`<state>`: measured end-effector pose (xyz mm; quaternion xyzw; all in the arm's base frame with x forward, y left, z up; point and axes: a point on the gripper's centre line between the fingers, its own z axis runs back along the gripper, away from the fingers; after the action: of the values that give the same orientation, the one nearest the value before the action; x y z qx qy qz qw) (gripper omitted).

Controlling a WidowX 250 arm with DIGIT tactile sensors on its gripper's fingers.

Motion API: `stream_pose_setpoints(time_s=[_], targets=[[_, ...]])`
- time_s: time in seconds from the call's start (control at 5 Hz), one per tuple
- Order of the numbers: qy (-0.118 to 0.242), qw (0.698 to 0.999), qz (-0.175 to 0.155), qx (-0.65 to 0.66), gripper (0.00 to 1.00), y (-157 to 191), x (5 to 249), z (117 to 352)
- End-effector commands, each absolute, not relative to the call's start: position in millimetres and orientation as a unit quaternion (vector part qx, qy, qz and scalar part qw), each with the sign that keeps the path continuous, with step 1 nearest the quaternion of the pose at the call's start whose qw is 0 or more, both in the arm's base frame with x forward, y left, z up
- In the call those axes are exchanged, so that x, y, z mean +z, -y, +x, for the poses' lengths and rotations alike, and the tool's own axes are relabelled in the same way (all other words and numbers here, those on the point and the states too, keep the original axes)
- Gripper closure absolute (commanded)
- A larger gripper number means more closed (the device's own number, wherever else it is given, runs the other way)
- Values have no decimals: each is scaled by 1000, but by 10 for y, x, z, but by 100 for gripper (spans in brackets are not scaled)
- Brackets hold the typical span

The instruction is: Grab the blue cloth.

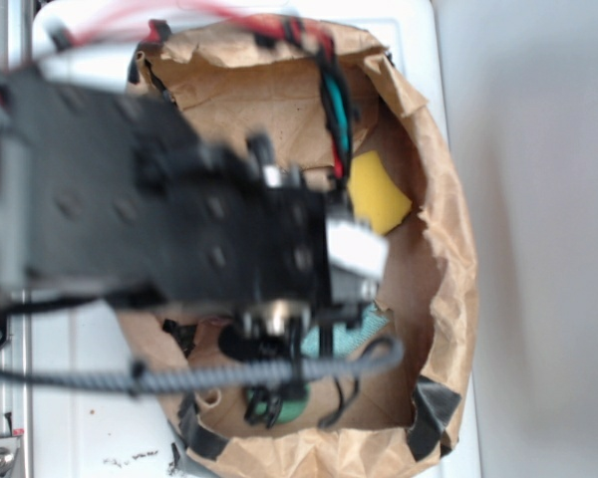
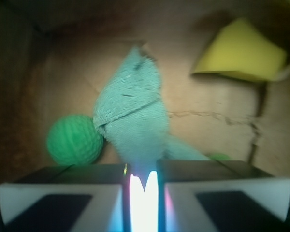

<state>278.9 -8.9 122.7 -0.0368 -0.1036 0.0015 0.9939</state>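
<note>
The blue cloth (image 2: 133,113) is a light teal terry rag. In the wrist view it lies in a bunched strip on the brown paper floor beyond my gripper (image 2: 141,170). The two jaws stand close together with no cloth pinched in the narrow gap between them. In the exterior view only a small patch of the blue cloth (image 1: 367,334) shows beside my black arm (image 1: 179,219), which hides the fingers.
A green ball (image 2: 73,140) lies just left of the cloth, touching it. A yellow sponge wedge (image 2: 241,50) sits at the far right, and the yellow sponge wedge (image 1: 377,191) also shows from outside. Crumpled brown paper bag walls (image 1: 448,229) ring the whole space.
</note>
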Motion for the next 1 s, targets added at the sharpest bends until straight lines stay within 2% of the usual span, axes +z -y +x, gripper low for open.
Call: stream_pose_setpoints(time_s=[0.0,0.2,0.4,0.6,0.8], targets=[[154,987,-39,41,100,-106,1827,2722],[159,985,-41,47,100,-116,1942,2665],[157,986,-37,51,0,-78,1832,2695],[158,984,-58,56,0,-14,1724,2743],[157,985,-57,34,0,121,1402,2837]])
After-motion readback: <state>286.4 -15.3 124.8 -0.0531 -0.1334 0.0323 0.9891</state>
